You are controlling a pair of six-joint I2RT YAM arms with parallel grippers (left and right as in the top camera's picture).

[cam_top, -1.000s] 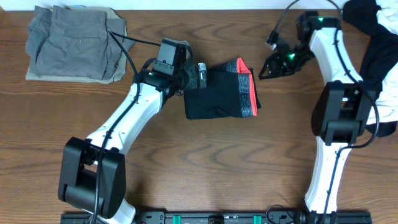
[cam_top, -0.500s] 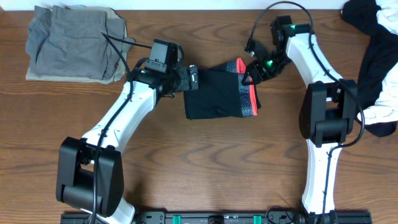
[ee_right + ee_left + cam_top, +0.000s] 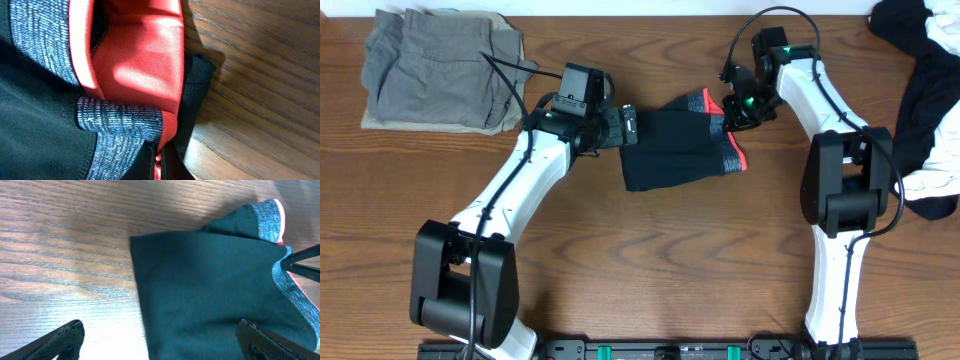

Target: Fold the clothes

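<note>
Garment (image 3: 670,155): black, folded, mid-tabletop (image 3: 650,260), between both arms.
Band (image 3: 733,155): grey and red, right edge, bunched.
Right end effector (image 3: 727,109): pinching the band.
Left end effector (image 3: 630,125): spread, over the garment's left edge.
Grey pile (image 3: 435,70): far-left corner.

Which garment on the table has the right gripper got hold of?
The black garment in the centre, with the grey and coral band: the right gripper is pinched on that band. The grey pile and the black-and-white heap lie apart.
</note>
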